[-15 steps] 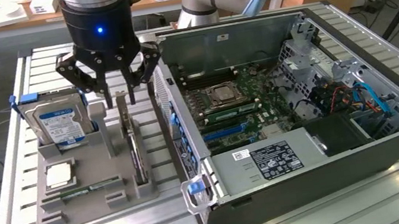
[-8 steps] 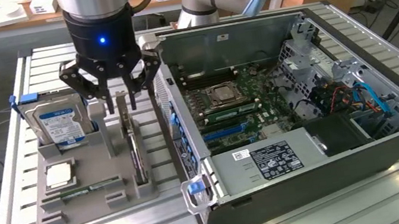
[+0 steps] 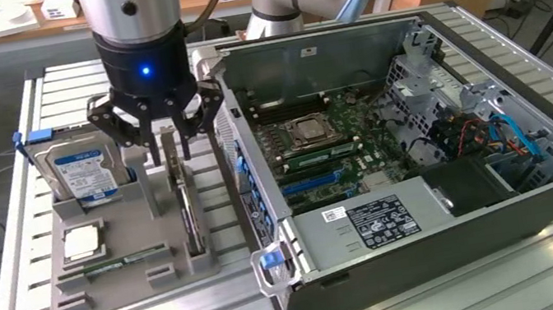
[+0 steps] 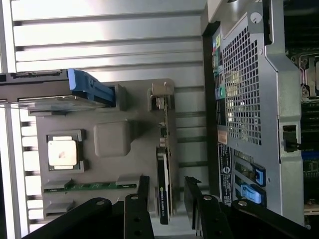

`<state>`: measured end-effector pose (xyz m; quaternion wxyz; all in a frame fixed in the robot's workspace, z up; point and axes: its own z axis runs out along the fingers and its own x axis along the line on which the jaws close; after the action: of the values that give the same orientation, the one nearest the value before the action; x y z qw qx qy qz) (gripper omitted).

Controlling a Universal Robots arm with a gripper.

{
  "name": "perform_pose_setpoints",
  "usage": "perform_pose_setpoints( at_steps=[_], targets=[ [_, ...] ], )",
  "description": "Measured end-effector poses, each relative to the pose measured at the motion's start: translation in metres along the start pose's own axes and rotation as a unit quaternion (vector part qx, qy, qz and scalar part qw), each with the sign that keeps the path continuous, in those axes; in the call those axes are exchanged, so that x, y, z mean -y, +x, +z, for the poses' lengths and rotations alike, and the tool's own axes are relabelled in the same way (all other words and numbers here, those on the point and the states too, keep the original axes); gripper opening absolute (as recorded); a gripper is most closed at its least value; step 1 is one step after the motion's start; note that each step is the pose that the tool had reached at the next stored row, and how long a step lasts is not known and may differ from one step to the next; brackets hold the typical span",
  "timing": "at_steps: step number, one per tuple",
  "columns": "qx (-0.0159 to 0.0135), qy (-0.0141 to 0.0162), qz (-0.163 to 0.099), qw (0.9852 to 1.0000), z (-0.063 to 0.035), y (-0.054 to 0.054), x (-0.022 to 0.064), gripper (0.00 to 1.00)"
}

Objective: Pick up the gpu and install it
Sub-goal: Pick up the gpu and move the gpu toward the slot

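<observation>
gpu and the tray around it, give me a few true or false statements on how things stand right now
1. The gpu stands on edge in the grey tray. True.
2. The tool is shut on the gpu. False: its jaws are open, above the gpu.
3. The hard drive sits inside the computer case. False: it stands upright in the grey tray.
4. The computer case has its side open, with the board inside showing. True.
</observation>
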<state>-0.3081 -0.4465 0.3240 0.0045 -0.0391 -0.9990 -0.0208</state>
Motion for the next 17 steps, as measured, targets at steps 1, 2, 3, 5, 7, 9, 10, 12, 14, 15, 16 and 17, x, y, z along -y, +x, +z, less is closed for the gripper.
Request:
perform_pose_setpoints(
  at_steps=[1, 2, 3, 5, 7, 9, 10, 12, 14, 15, 16, 17],
  targets=[
    [0.0, 0.0001, 0.0, 1.0, 0.0017, 0.0, 0.0001, 0.42],
    [-0.0001, 0.0001, 0.0, 1.0, 0.0037, 0.0, 0.0002, 0.42],
    [-0.0001, 0.0001, 0.0, 1.0, 0.0053, 0.0, 0.0002, 0.42],
    [0.0, 0.0001, 0.0, 1.0, 0.0091, 0.0, 0.0004, 0.42],
    [0.0, 0.0, 0.0, 1.0, 0.0128, 0.0, 0.0006, 0.42],
    [0.0, 0.0001, 0.0, 1.0, 0.0163, 0.0, 0.0007, 0.42],
    [0.0, 0.0, 0.0, 1.0, 0.0181, 0.0, 0.0008, 0.42],
    [0.0, 0.0001, 0.0, 1.0, 0.0218, 0.001, 0.001, 0.42],
    [0.0, 0.0001, 0.0, 1.0, 0.0254, 0.001, 0.0011, 0.42],
    [0.0, 0.0001, 0.0, 1.0, 0.0272, 0.001, 0.0012, 0.42],
    [0.0, 0.0001, 0.0, 1.0, 0.029, 0.001, 0.0013, 0.42],
    [0.0, 0.0001, 0.0, 1.0, 0.0308, 0.001, 0.0014, 0.42]
  ],
)
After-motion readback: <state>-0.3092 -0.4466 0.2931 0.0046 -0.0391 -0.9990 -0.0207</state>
